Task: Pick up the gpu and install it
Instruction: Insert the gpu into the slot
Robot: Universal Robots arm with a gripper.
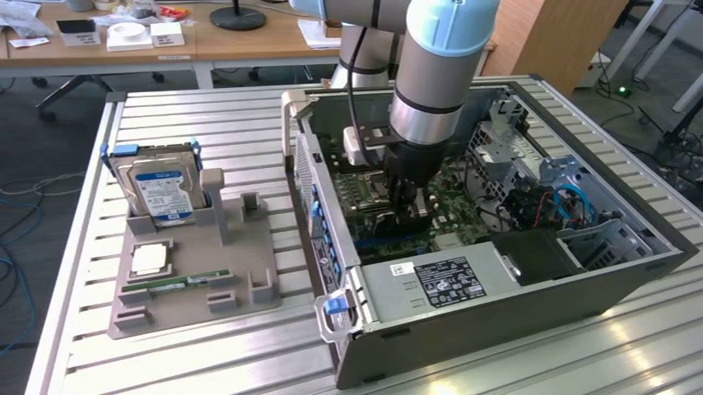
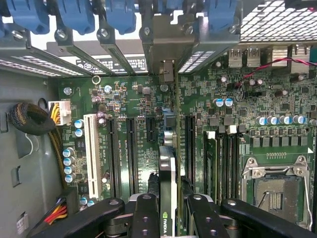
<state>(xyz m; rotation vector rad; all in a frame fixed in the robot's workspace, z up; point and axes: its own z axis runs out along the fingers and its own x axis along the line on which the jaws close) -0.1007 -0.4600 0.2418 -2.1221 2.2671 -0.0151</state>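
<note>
gripper: jaws clenched on gpu | gpu: edge-on, upright over motherboard slots | site: inside open computer case

one computer case, one gpu, one gripper, one gray holder tray, one hard drive, one memory stick, one processor chip, one white slot on the motherboard

slatted table bears case, tray.
</note>
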